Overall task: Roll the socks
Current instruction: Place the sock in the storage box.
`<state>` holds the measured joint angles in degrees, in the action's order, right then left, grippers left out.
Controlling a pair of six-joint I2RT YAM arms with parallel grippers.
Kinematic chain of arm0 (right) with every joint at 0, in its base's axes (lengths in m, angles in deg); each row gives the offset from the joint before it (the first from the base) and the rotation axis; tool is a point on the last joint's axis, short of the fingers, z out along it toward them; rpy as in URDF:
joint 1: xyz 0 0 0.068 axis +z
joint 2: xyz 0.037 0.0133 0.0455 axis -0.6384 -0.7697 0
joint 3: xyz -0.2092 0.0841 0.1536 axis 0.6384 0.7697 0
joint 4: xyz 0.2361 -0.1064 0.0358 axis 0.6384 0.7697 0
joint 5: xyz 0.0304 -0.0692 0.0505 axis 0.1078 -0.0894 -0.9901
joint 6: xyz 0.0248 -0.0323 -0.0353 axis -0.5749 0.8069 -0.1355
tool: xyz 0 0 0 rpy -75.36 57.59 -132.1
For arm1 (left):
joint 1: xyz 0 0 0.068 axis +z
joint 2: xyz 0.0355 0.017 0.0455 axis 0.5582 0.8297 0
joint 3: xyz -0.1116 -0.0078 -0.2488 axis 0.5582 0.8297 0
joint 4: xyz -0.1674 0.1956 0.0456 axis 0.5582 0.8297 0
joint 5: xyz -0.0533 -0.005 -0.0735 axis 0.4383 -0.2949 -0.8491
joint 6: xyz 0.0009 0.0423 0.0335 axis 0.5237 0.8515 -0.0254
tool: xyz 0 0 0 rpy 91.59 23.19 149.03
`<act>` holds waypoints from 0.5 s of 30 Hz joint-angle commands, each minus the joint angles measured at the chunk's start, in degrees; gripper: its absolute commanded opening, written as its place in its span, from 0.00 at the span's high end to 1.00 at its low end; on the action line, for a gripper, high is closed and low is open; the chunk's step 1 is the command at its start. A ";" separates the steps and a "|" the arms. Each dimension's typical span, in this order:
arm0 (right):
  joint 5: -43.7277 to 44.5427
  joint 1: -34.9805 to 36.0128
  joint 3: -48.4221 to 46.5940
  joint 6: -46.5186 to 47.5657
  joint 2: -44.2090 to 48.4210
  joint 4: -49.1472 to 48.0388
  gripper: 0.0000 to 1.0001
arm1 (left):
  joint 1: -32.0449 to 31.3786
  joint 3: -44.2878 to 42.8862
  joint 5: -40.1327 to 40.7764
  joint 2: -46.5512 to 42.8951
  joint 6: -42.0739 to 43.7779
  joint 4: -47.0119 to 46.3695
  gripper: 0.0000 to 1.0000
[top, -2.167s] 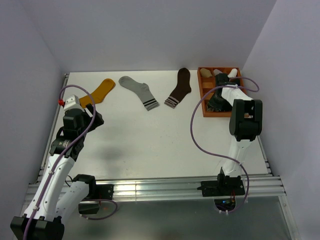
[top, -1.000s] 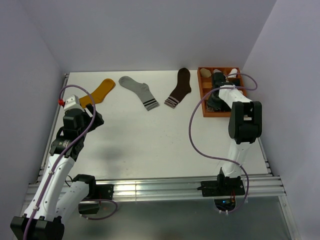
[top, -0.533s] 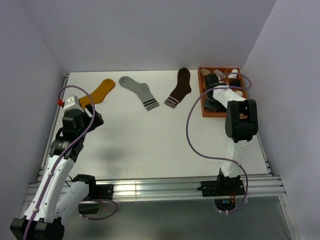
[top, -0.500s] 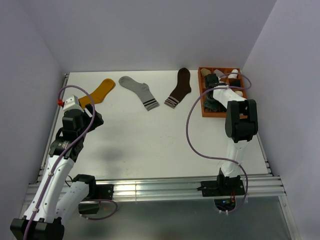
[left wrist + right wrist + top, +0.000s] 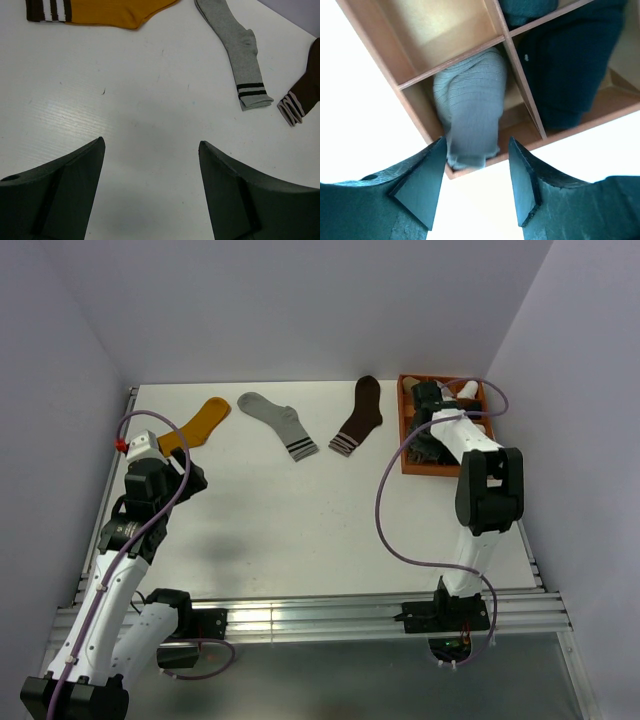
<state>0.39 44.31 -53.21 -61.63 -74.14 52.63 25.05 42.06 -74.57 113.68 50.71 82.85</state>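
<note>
A rolled grey-taupe sock point(image 5: 470, 107) lies in a corner compartment of the orange tray point(image 5: 435, 25). My right gripper point(image 5: 476, 145) hangs open just above it, one finger to each side, not touching it. A dark rolled sock point(image 5: 565, 65) fills the neighbouring compartment. From above, the right gripper point(image 5: 424, 400) is over the near left part of the tray point(image 5: 404, 455). My left gripper point(image 5: 151, 142) is open over bare table, and in the top view it point(image 5: 190, 478) sits at the left side. The flat dark brown sock has cuff stripes.
Three flat socks lie along the back of the table: a mustard-yellow one point(image 5: 197, 423) point(image 5: 100, 10), a light grey one with a striped cuff point(image 5: 278, 425) point(image 5: 232, 42), and a dark brown one point(image 5: 358, 416) point(image 5: 302, 95). Walls close in on the left, back and right.
The right gripper has opened and risen a little over the tray's near left part, letting go of the grey-taupe roll. The left arm has not moved.
</note>
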 commanded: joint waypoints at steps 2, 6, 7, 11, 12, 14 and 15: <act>2.02 0.37 -1.18 -0.55 7.24 0.04 0.43 | -0.26 0.48 -1.24 -0.75 1.10 -2.26 0.19; 2.73 -0.16 -0.65 -1.08 8.75 -1.63 0.58 | -0.26 0.48 -1.24 -0.92 1.10 -2.26 0.19; 2.47 -0.16 -0.74 -1.08 8.66 -1.98 0.62 | -0.26 0.57 -1.24 -1.01 1.19 -2.26 0.19; 2.99 -0.78 -1.00 -1.26 6.99 -2.94 0.72 | -0.26 0.66 -1.59 -1.10 1.19 -2.26 0.19; 2.82 -0.95 -0.83 -1.26 6.64 -3.64 0.72 | -0.26 0.66 -1.68 -1.01 1.19 -2.26 0.19; 2.03 -1.22 -0.65 -1.17 5.07 -3.91 0.75 | -0.26 0.66 -1.68 -1.10 1.28 -2.35 0.19; 1.94 -1.30 -0.48 -1.08 4.45 -3.91 0.76 | -0.26 0.66 -1.77 -1.10 1.19 -2.35 0.19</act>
<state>1.55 43.79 -53.23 -62.33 -68.20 50.60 24.98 42.06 -75.40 113.68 50.71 82.85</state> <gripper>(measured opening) 0.248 0.810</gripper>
